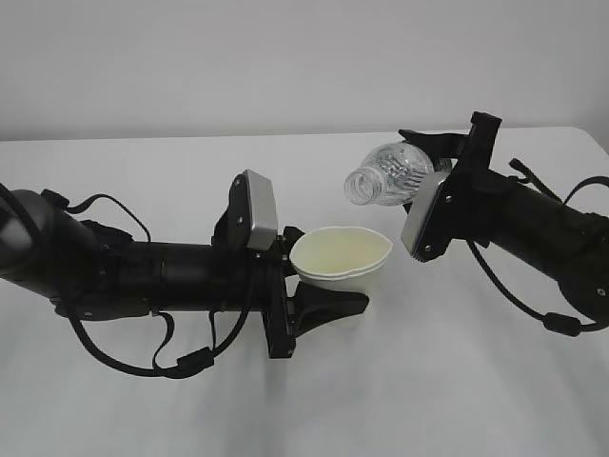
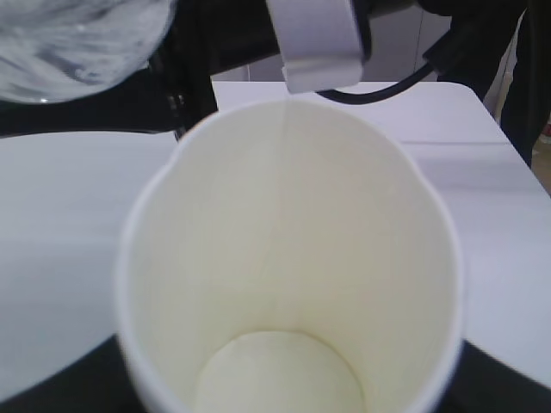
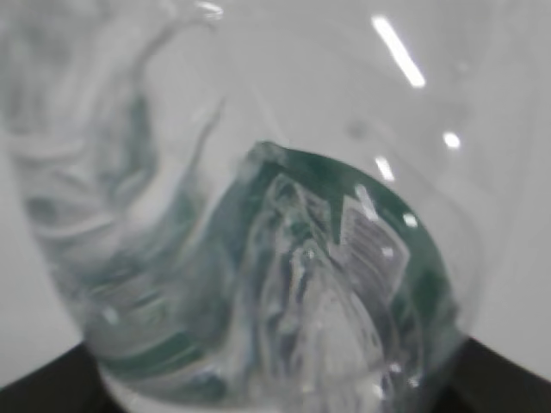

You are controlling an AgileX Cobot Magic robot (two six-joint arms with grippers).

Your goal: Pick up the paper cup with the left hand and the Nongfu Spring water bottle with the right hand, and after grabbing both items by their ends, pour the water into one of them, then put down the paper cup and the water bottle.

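Observation:
My left gripper is shut on the paper cup near its base and holds it above the table, tilted, with the mouth up. In the left wrist view the cup's cream inside looks dry. The right gripper is shut on the base end of the Nongfu Spring water bottle. The bottle is tipped, and its open neck points down-left, just above the cup's right rim. It fills the right wrist view, where the green label shows through it. I cannot make out any water.
Both arms hover over a white table with a pale wall behind. The table's far edge runs behind the arms. The right arm's camera housing sits just to the right of the cup.

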